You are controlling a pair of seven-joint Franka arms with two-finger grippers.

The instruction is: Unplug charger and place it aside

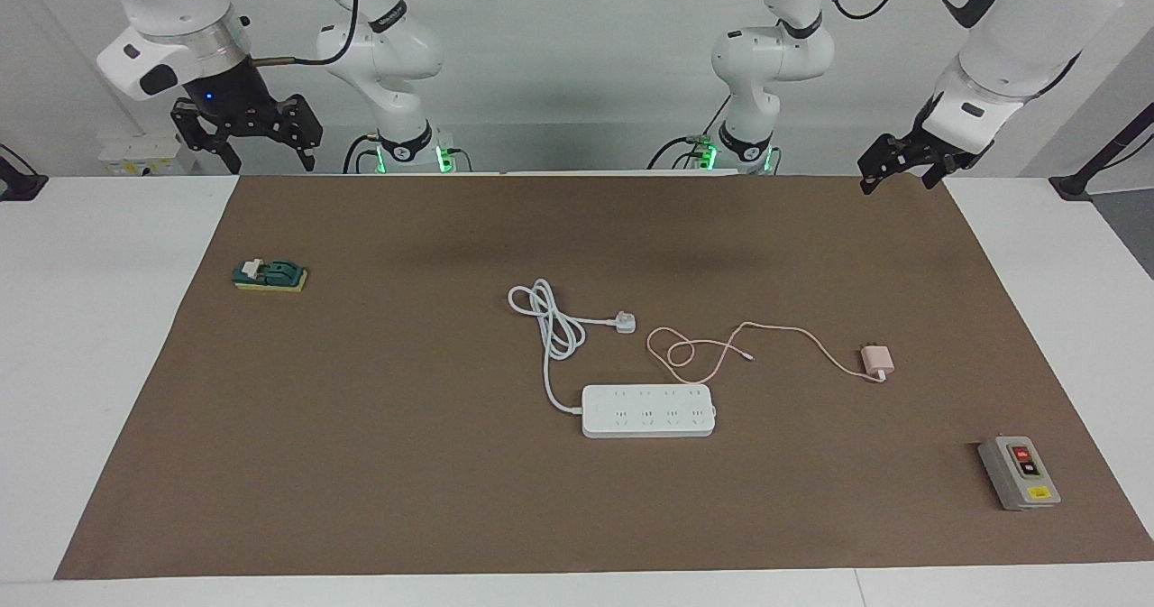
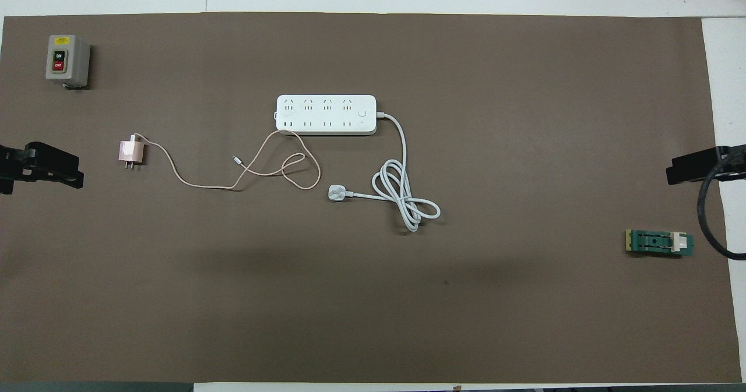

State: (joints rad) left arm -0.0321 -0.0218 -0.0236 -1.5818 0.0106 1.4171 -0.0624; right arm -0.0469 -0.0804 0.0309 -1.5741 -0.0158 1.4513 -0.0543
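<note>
The pale pink charger lies on the brown mat, apart from the white power strip, toward the left arm's end and a little nearer to the robots. No socket holds it. Its thin pink cable loops between it and the strip. In the overhead view the charger lies prongs down the picture, beside the strip. My left gripper hangs open and empty over the mat's edge at its own end. My right gripper hangs open and empty over the mat's edge at its own end.
The strip's thick white cord ends in a white three-pin plug lying loose on the mat. A grey ON/OFF switch box stands at the left arm's end, farther from the robots. A small green block lies at the right arm's end.
</note>
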